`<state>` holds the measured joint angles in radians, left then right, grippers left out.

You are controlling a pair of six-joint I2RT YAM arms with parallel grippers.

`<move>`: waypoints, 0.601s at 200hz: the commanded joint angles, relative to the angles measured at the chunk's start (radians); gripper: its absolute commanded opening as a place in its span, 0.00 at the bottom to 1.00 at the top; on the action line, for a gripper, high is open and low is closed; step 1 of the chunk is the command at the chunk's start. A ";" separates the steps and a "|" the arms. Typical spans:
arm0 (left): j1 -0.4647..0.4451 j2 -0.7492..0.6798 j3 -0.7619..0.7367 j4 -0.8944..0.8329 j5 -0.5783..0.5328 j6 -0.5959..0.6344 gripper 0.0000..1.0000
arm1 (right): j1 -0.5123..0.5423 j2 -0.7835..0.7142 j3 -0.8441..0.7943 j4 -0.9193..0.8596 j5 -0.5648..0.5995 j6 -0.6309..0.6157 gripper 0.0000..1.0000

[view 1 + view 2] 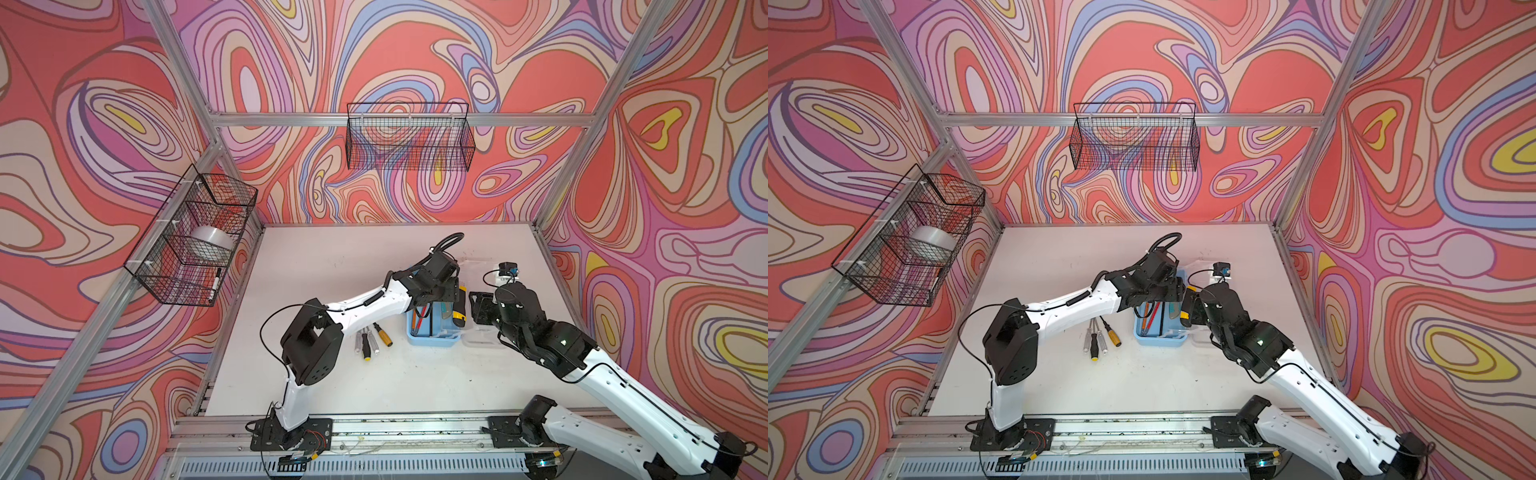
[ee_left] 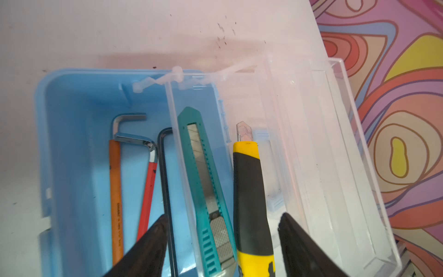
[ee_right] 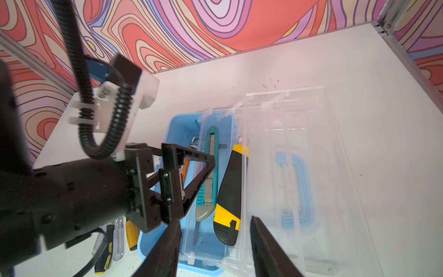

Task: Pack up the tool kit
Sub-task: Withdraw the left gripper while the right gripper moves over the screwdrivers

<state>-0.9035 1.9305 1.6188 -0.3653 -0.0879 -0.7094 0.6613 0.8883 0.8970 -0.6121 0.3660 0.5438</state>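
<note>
two knives (image 2: pixel 203 182), three hex keys (image 2: pixel 116 191), four screwdrivers (image 1: pixel 366 345)

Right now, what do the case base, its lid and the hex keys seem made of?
Case base: likely moulded plastic, opaque, softly glossy.
Lid: clear hard plastic; the table shows through.
Hex keys: probably steel, mirror-bright at the bends, two shafts coated orange and red.

Overhead stereo pair; wrist close-ups above case (image 2: pixel 60 96)

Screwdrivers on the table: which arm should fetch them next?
Left. The screwdrivers lie left of the tool kit, on the left arm's side, and the left gripper stands open, holding nothing. The right gripper is across the tool kit from them.
</note>
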 commanded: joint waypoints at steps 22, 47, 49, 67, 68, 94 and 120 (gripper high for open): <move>-0.001 -0.203 -0.117 -0.057 -0.167 0.093 0.98 | -0.003 0.064 0.029 0.036 -0.123 -0.007 0.48; 0.000 -0.403 -0.351 0.063 -0.236 0.098 1.00 | 0.022 0.112 0.070 0.040 -0.162 -0.006 0.48; 0.000 -0.421 -0.370 0.071 -0.240 0.094 1.00 | 0.027 0.115 0.073 0.040 -0.162 -0.007 0.48; 0.008 -0.560 -0.482 0.065 -0.278 0.045 1.00 | 0.076 0.156 0.106 0.042 -0.152 -0.008 0.49; 0.008 -0.569 -0.485 0.060 -0.278 0.045 1.00 | 0.079 0.158 0.109 0.042 -0.151 -0.008 0.49; 0.017 -0.696 -0.528 -0.135 -0.301 0.016 1.00 | 0.171 0.232 0.154 0.044 -0.120 -0.007 0.49; 0.022 -0.843 -0.651 -0.206 -0.310 -0.028 1.00 | 0.243 0.328 0.189 0.064 -0.133 -0.007 0.48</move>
<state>-0.8886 1.1915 1.0565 -0.4301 -0.3496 -0.6811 0.8528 1.1461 1.0515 -0.5690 0.2379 0.5415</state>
